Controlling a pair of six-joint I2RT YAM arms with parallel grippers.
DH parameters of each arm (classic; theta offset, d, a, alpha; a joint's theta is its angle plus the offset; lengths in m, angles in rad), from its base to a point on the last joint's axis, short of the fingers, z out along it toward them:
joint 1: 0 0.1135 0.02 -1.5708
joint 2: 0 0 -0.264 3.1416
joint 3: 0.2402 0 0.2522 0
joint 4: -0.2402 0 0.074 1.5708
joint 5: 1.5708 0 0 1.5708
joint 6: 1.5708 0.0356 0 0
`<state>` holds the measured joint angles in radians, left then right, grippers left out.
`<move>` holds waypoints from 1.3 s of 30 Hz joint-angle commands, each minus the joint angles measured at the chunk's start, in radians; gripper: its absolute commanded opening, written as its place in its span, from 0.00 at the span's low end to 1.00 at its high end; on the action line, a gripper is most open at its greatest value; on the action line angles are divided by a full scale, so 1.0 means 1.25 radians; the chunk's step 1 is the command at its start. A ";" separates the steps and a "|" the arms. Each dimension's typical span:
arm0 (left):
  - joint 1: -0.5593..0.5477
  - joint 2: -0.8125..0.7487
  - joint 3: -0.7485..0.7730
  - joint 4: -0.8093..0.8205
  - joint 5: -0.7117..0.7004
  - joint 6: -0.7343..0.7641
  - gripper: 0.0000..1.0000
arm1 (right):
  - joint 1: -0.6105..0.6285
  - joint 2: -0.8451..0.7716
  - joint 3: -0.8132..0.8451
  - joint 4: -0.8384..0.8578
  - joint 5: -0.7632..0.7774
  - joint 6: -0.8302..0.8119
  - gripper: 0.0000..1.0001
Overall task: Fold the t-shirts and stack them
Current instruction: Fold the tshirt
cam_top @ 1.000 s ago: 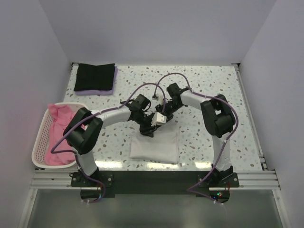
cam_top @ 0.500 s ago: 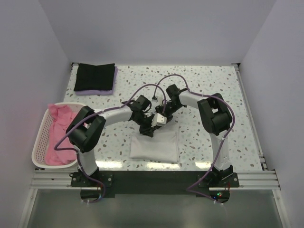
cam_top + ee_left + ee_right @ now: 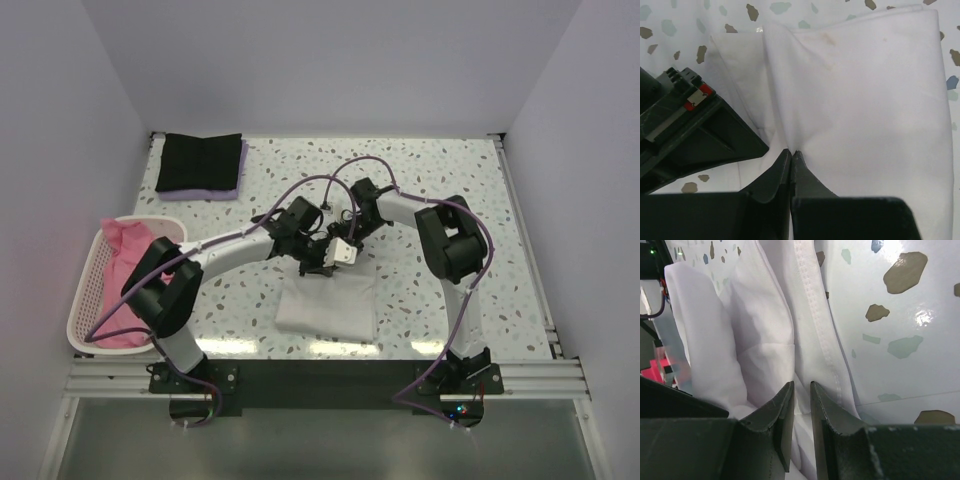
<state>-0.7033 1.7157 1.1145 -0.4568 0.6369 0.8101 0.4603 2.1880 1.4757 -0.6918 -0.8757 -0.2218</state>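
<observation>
Top view: a white cotton t-shirt (image 3: pixel 326 305), folded to a rectangle, is lying at the near centre of the speckled counter (image 3: pixel 430 170). The left gripper (image 3: pixel 318 262) and right gripper (image 3: pixel 345 250) are meeting at its far edge. A folded black t-shirt (image 3: pixel 200 160) is resting on a folded lavender t-shirt (image 3: pixel 200 194) at the far left. Crumpled pink t-shirts (image 3: pixel 125 265) are lying in the pale pink lattice basket (image 3: pixel 85 300) on the left.

Left wrist view: the fingers (image 3: pixel 772 177) are pressing together on a pinched ridge of white cloth.

Right wrist view: the fingers (image 3: pixel 782 415) are over a hemmed white fold, a narrow gap between them.

Assessment: two shirts appear stacked. The white one is awaiting stacking, and the pink ones are awaiting folding.
</observation>
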 commanded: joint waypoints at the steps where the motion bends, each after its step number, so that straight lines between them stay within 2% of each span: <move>1: -0.002 -0.026 0.001 0.065 -0.053 0.042 0.00 | 0.002 0.032 0.004 -0.001 0.035 -0.043 0.24; 8: -0.001 -0.028 -0.002 0.159 -0.139 0.073 0.00 | 0.001 0.034 -0.005 -0.012 0.027 -0.063 0.24; 11: -0.001 -0.036 -0.048 0.246 -0.185 0.102 0.00 | 0.002 0.034 -0.007 -0.017 0.021 -0.070 0.24; 23: -0.019 -0.080 -0.159 0.351 -0.198 0.140 0.00 | 0.001 0.009 0.055 -0.069 0.013 -0.088 0.27; 31: -0.057 -0.135 -0.208 0.354 -0.214 0.185 0.00 | 0.002 -0.009 0.166 -0.220 0.076 -0.179 0.27; 35: -0.067 -0.147 -0.239 0.401 -0.236 0.199 0.00 | 0.004 0.046 0.211 -0.293 0.081 -0.256 0.23; 39: -0.069 -0.148 -0.249 0.432 -0.258 0.196 0.00 | 0.009 0.104 0.247 -0.345 0.045 -0.278 0.18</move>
<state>-0.7864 1.5627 0.8158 -0.0093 0.3401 1.0336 0.4610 2.2570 1.7451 -1.0195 -0.8005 -0.4995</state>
